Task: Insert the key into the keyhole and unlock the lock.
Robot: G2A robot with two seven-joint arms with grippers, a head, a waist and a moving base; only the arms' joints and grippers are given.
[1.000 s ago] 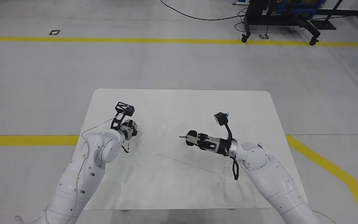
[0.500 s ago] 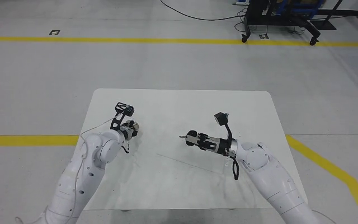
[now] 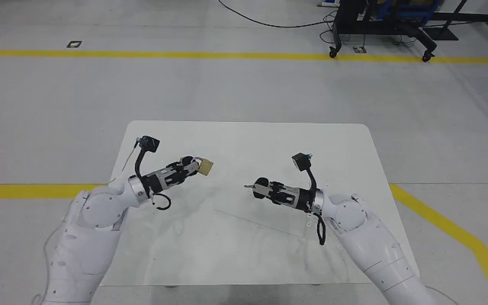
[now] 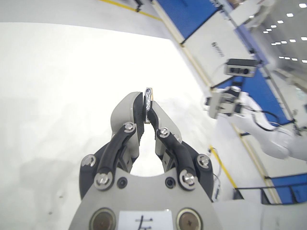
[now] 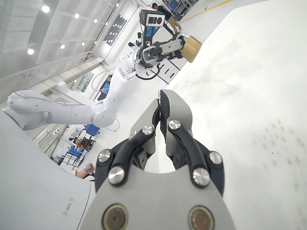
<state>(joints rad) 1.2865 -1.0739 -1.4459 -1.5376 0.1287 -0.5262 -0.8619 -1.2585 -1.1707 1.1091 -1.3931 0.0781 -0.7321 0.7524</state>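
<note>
The left gripper (image 3: pixel 195 165) is closed narrow on the silver shackle (image 4: pixel 148 98) of the small brass padlock (image 3: pixel 206 165). It holds the padlock in the air above the white rectangular table (image 3: pixel 320 145), at about 10 o'clock from the table's middle. The brass body points toward 3 o'clock. The right gripper (image 3: pixel 255 187) hangs near the middle of the table. Its fingers are pinched together on the small thin silver key (image 3: pixel 247 186), and the key's tip sticks out toward 9 o'clock. Key and padlock are near each other but apart.
</note>
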